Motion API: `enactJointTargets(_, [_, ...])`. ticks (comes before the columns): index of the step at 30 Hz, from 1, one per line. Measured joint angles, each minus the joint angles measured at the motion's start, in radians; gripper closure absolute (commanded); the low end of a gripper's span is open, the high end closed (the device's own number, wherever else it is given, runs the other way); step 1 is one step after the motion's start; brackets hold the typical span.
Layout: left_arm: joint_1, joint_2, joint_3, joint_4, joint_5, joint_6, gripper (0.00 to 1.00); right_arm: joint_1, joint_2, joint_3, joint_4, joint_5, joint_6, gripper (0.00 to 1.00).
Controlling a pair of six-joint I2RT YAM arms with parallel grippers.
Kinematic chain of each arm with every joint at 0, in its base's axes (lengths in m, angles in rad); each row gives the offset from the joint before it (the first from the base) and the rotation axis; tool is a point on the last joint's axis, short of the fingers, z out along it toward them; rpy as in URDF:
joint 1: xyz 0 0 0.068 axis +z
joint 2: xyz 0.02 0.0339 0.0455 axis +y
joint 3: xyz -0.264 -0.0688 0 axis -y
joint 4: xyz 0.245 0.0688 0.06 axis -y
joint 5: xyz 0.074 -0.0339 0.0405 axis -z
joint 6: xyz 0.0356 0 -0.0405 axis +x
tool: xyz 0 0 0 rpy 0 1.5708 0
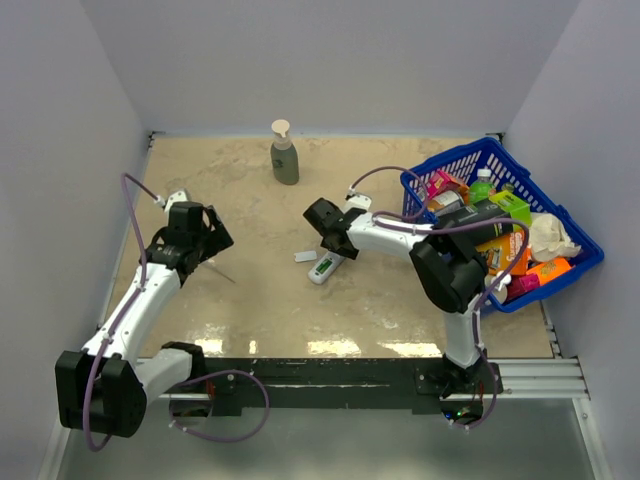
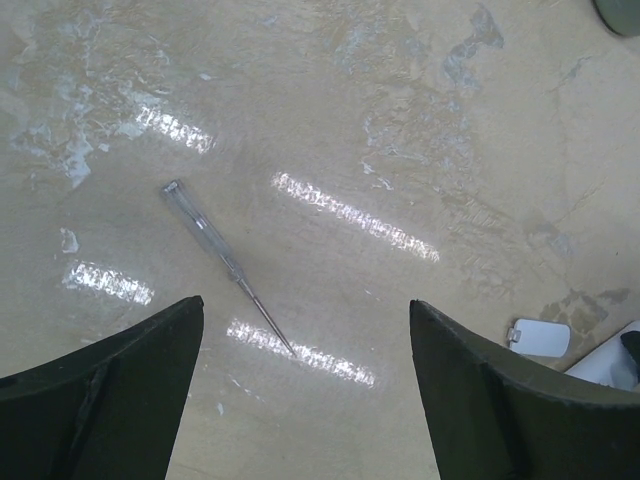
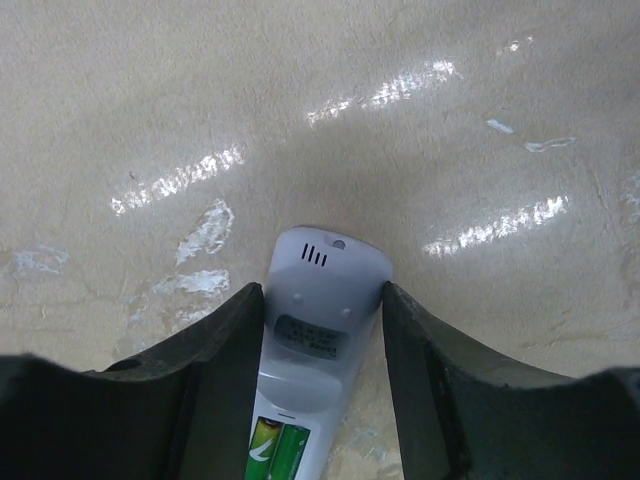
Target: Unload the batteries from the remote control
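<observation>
On the left, your left pincer (image 2: 305, 320) hangs over the tabletop (image 2: 420, 120) with its jaws spread wide and nothing between them. The thin grey stick (image 2: 215, 250) lies flat just ahead of it, apart from both fingers. If you mean to pry with it, note how slim and low it is. A grasp from above may skid off it or press it into the tabletop.

Further right lies the small white cover (image 1: 305, 256), just beside the remote (image 3: 320, 320), so the recess is already open. The remote rests near the middle of the tabletop, back side up. Your right pincer (image 3: 322, 300) is closed down to the remote's width, and both fingers appear to press its long sides. The two green batteries (image 3: 280, 450) sit side by side in the recess, clear of the fingers.

That is where it could go wrong:
- The fingers are close to the recess, so the left arm would have to reach in very close, and the two pincers could knock together.
- The hold is on smooth sides only, so a hard pry could twist the remote out or tip it.
- A freed battery is round and may roll away across the tabletop.

The basket (image 1: 425, 180) on the far right crowds the right arm.
</observation>
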State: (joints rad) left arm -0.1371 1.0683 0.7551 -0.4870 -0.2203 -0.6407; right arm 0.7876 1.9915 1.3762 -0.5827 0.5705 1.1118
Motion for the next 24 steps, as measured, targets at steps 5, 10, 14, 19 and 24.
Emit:
enactJointTargets(5, [0.0, 0.0, -0.001, 0.0, 0.0, 0.006, 0.12, 0.019, -0.006, -0.002, 0.025, 0.032, -0.001, 0.6])
enactJointTargets(10, [0.0, 0.006, -0.001, -0.002, -0.005, -0.004, 0.12, 0.064, -0.035, -0.037, 0.043, 0.049, -0.006, 0.61])
enactJointTargets(14, [0.004, 0.027, -0.001, -0.018, -0.043, -0.041, 0.15, 0.106, -0.044, -0.056, 0.046, 0.063, -0.008, 0.61])
enactJointTargets(19, [0.041, 0.09, 0.0, -0.037, -0.084, -0.099, 0.18, 0.115, -0.048, -0.066, 0.058, 0.076, -0.008, 0.61])
enactJointTargets(24, [0.069, 0.187, 0.005, -0.055, -0.095, -0.148, 0.21, 0.115, -0.089, -0.119, 0.093, 0.066, -0.013, 0.61])
